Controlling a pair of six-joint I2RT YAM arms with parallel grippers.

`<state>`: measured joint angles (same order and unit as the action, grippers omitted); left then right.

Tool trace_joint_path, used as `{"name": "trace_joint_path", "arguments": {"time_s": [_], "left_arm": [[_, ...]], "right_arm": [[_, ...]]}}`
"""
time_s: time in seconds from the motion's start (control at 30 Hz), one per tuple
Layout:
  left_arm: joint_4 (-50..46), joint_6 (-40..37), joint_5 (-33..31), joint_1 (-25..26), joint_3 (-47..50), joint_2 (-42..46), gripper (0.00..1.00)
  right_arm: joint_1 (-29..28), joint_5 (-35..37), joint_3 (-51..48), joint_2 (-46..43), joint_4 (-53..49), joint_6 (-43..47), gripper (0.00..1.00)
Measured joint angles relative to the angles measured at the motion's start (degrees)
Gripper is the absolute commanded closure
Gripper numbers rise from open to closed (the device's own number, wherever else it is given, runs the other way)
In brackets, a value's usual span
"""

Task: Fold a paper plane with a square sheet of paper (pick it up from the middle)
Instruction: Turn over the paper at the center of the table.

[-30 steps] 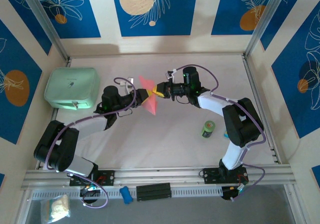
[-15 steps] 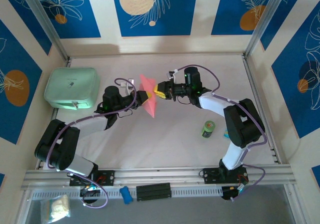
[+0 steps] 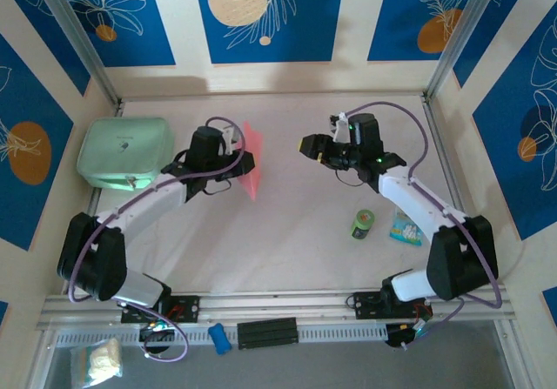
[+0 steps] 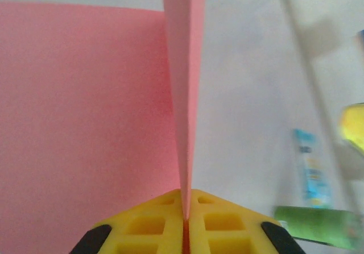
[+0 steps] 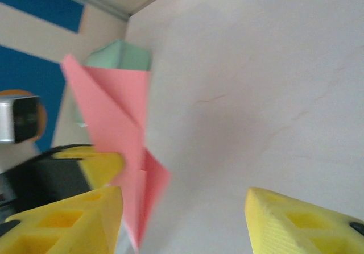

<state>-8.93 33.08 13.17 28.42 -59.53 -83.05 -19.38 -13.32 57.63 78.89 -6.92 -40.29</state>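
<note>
Pinched upright over the table by the left gripper alone, jaws shut on one thin edge, the plane could sag or slip free, while the right gripper hangs open, empty, well apart.

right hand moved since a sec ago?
Yes. The right hand has pulled back rightward, off the paper plane and nearer the side of the green can, which stayed put. Its jaws now stand open.
</note>
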Motion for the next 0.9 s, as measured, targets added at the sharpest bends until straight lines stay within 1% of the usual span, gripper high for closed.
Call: {"name": "trace_joint_path", "arguments": {"time_s": [0.07,0.13,0.23,0.33,0.43,0.53,0.63,0.8,0.9], "left_arm": [[-6.8,-4.3,-6.7,1.6,-4.1,-0.9,0.92],[-13.1,-8.4,-15.0,3.3,-8.1,-3.0,0.92],[-19.9,-13.0,-26.6,5.2,-12.2,-6.9,0.93],[-24.8,-16.3,-36.5,6.4,-14.8,-11.5,0.93],[-28.4,-18.2,-43.9,7.6,-17.5,-16.4,0.93],[-31.1,-18.8,-50.1,9.8,-21.0,-22.0,0.93],[-32.3,-19.4,-54.2,13.0,-24.7,-27.3,0.93],[-33.5,-20.1,-58.3,17.6,-30.8,-35.9,0.93],[-33.8,-20.1,-58.9,19.3,-32.7,-40.2,0.92]], "right_arm": [[0.4,4.0,-1.0,-1.8,-2.3,1.8,0.41],[1.2,7.3,-2.5,-3.6,-4.0,2.9,0.41],[3.2,11.0,-4.4,-6.0,-6.8,4.3,0.41],[5.8,13.3,-5.2,-8.2,-9.4,5.4,0.41],[8.0,14.8,-5.4,-10.2,-11.0,6.6,0.4],[9.4,15.5,-5.6,-11.6,-12.1,7.1,0.39],[10.5,15.6,-6.2,-12.6,-12.8,7.1,0.38],[12.2,15.5,-7.8,-13.8,-13.3,6.8,0.38],[13.5,15.5,-8.6,-14.2,-13.5,6.4,0.38]]}}
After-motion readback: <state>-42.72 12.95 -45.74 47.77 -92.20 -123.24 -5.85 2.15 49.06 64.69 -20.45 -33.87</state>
